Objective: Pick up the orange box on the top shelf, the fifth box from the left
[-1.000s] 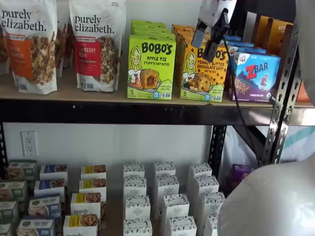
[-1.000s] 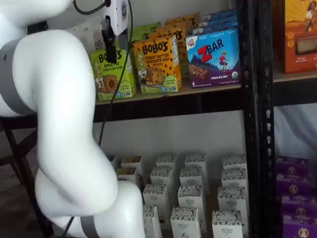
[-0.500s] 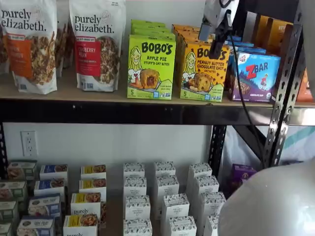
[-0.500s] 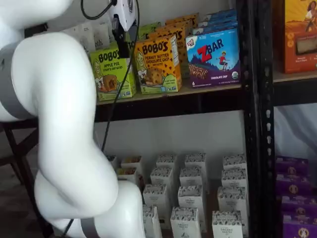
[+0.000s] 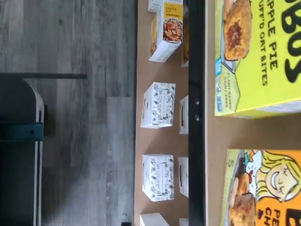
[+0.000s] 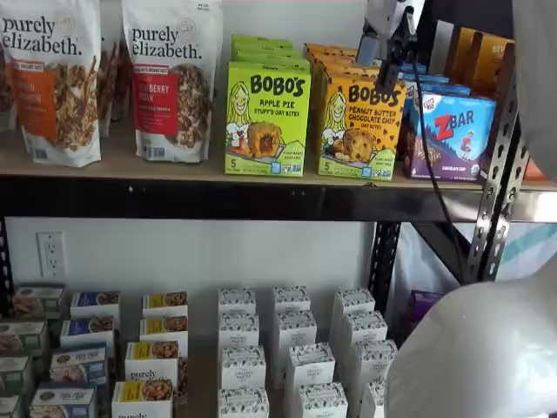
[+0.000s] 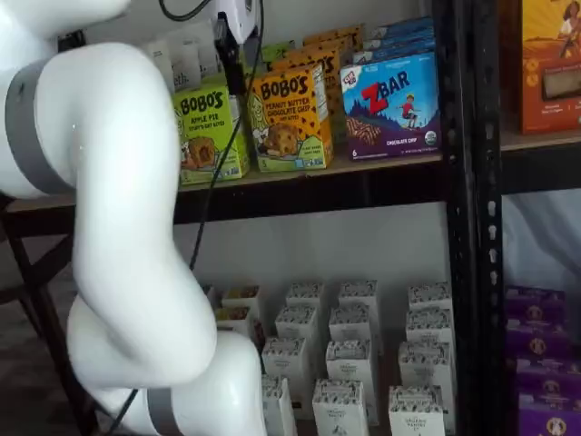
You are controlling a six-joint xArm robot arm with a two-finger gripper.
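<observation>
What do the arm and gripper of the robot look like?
The arm is glossy white, thick and rounded, with grey bands at its joints. The gripper has a white body and black fingers; a black cable hangs beside it.

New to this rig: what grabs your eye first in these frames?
The big white arm fills the foreground in both shelf views. Behind it on the top shelf, the orange box stands between a lime-green Bobo's Apple Pie box and a blue Zbar box. The gripper hangs at the orange box's upper edge, fingers side-on.
</observation>
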